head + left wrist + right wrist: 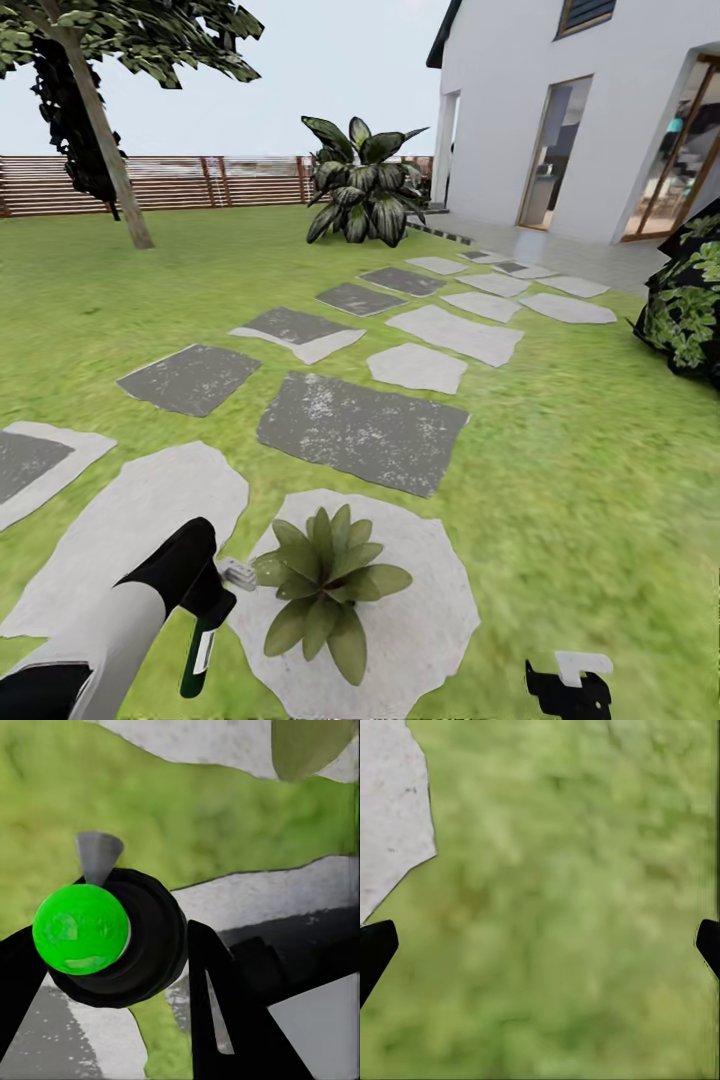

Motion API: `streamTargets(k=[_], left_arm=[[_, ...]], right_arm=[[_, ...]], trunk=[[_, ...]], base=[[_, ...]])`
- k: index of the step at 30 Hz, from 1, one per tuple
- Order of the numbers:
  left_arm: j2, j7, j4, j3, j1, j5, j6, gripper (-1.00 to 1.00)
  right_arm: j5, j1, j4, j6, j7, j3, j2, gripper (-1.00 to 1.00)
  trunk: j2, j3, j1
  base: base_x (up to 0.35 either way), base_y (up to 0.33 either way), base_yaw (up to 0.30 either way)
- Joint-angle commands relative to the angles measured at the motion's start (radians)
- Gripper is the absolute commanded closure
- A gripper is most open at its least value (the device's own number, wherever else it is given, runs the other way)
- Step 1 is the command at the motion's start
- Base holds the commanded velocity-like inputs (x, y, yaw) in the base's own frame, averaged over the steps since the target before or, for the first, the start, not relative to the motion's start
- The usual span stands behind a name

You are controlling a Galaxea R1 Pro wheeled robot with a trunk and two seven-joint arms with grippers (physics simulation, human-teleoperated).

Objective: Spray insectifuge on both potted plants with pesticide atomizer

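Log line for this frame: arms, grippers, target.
left gripper: shut on pesticide atomizer | target: potted plant on pale stepping stone, beside atomizer | right gripper: open over lawn

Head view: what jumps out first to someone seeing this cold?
The potted plant, a green rosette on a pale round stepping stone right in front of the robot. Just beside it the left gripper holds the pesticide atomizer, body hanging downward; in the left wrist view its bright green tip sits between the dark fingers. Farther back, grey stones lead across the lawn to a white house.
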Motion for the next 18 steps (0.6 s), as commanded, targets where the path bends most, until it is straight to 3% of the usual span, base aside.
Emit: streamTargets(k=[1,11,18], left_arm=[[-0.001,-0.009,-0.001,0.002,0.0,-0.009,0.004,1.0],[0.0,-0.011,0.006,0.002,0.0,-0.007,0.0,1.0],[-0.002,-0.011,0.007,0.003,0.0,-0.005,-0.001,1.0]], right_arm=[[-0.01,0.0,0.0,-0.003,-0.001,0.009,0.0,-1.0],[-0.01,0.0,0.0,-0.003,-0.001,0.009,0.0,-1.0],[-0.01,0.0,0.0,-0.003,-0.001,0.009,0.0,-1.0]], trunk=[[0.0,-0.001,0.0],[0.0,-0.001,0.0],[0.0,-0.001,0.0]], base=[[-0.131,-0.243,0.146],[-0.236,-0.189,0.26],[-0.021,-0.258,0.124]])
